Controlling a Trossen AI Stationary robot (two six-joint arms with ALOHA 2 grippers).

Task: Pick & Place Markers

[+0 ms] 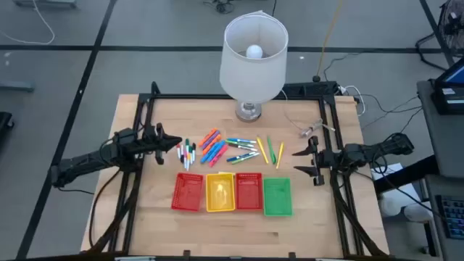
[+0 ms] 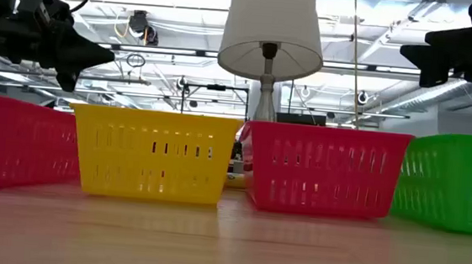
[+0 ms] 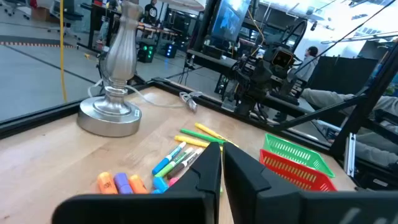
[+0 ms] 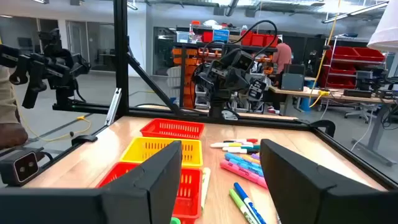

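The left gripper (image 1: 178, 144) is held clenched and empty beside the markers (image 1: 217, 148); the right gripper (image 1: 304, 159) is held released, empty.

No legible text, label, brand, number or sign anywhere; print on the thin coloured markers (image 4: 245, 163) too small to read.

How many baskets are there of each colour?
Red plastic mesh baskets: 2
Yellow plastic mesh basket: 1
Green plastic mesh basket: 1
Total: 4
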